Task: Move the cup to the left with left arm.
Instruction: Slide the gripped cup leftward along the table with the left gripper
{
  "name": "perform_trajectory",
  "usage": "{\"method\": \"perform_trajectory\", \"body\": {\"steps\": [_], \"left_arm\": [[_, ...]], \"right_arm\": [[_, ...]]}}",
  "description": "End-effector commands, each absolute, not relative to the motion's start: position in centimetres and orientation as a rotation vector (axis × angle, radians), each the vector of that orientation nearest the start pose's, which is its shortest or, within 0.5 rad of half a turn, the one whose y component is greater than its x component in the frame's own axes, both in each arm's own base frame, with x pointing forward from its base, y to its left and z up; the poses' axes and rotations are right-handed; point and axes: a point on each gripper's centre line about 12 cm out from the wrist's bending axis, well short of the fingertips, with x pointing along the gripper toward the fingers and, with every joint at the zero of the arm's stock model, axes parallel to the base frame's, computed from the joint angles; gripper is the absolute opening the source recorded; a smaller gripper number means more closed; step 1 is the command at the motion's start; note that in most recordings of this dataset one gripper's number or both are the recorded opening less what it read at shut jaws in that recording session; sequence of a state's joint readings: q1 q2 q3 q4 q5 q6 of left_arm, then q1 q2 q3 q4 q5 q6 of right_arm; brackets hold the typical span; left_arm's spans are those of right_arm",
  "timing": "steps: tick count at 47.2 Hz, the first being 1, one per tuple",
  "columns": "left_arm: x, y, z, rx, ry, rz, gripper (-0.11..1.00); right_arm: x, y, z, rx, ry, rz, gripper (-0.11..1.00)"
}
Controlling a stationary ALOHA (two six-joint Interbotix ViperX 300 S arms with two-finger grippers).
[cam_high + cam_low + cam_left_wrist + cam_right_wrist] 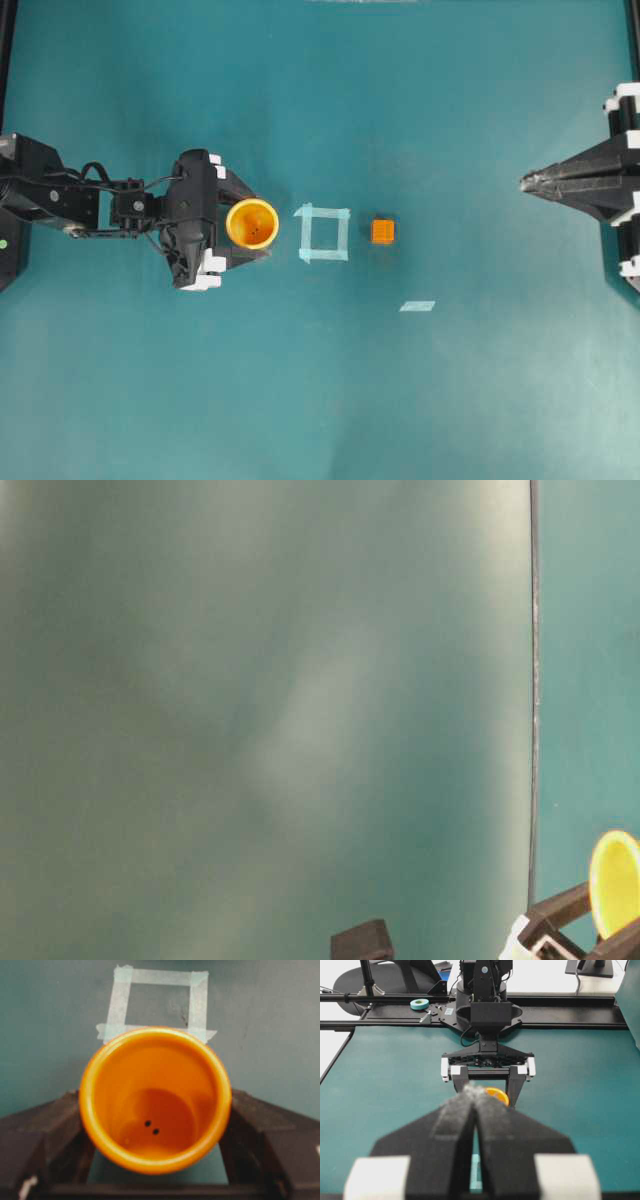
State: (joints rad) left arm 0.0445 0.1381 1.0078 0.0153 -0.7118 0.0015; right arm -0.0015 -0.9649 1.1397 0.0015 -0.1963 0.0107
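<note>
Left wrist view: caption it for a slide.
Orange cup sits between the left arm's jaws, its mouth facing the camera, with the tape square on the teal table just beyond.

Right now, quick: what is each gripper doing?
Left gripper: fingers either side of the cup; cannot tell if it grips.
Right gripper: closed, holding nothing.

A: What does the cup (155,1100) look like up close?
B: Smooth orange plastic, glossy, with soft highlights along its rim.
A: And the tabletop (450,400)?
B: A matt teal covering, faintly scuffed in the left wrist view. The tape square (323,233) on it is pale, thin, slightly see-through.
A: The hands?
B: The left hand (250,222) is matt black plastic with white parts. The right hand (474,1091) has fingers faced in grey, rough, worn grip tape.
</note>
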Motion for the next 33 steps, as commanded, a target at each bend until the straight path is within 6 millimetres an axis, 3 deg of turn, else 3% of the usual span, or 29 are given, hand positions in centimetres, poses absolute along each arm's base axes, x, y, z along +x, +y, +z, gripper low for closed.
{"method": "perform_trajectory", "body": {"steps": [1,24,33], "left_arm": [[33.5,1.3,10.3,0.004,0.399,0.027,0.67],[33.5,1.2,11.7,-0.011,0.371,0.030,0.67],[32.7,1.2,11.6,-0.010,0.408,0.030,0.66]], "right_arm": [[20.4,0.0,31.0,0.018,-0.049,-0.002,-0.01],[20.4,0.0,30.9,0.018,-0.043,-0.002,-0.01],[20.4,0.0,30.9,0.018,-0.043,-0.002,-0.01]]}}
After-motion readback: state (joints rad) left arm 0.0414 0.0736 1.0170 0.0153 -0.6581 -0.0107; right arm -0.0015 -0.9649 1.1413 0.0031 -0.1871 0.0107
